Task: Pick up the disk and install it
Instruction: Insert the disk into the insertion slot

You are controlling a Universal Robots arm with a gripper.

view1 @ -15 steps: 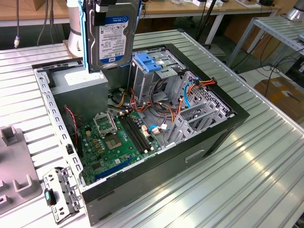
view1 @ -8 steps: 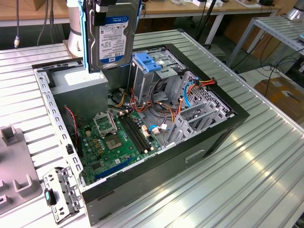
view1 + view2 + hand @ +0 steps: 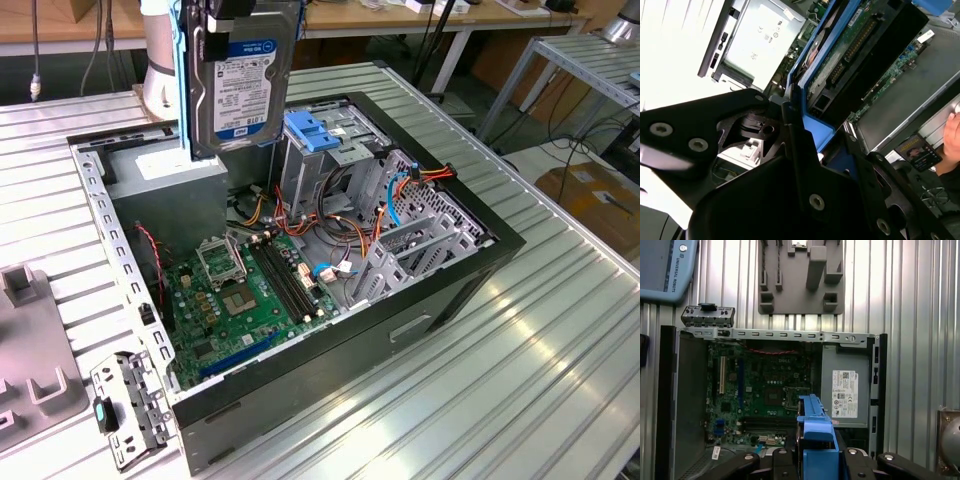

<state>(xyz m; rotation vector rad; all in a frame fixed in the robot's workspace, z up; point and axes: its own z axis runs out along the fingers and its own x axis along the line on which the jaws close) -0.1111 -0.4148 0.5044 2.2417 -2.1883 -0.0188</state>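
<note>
holds disk (image 3: 240, 85) upright in gripper (image 3: 816, 461), clamped shut on its blue end handle; hangs over open case (image 3: 400, 335), above grey box (image 3: 162, 186) at the exterior view's left.

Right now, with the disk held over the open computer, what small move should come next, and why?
Probably a short shift toward the exterior view's right. The gripper is shut on the disk, which hangs upright above the grey box, while the metal drive cage stands to that side.
</note>
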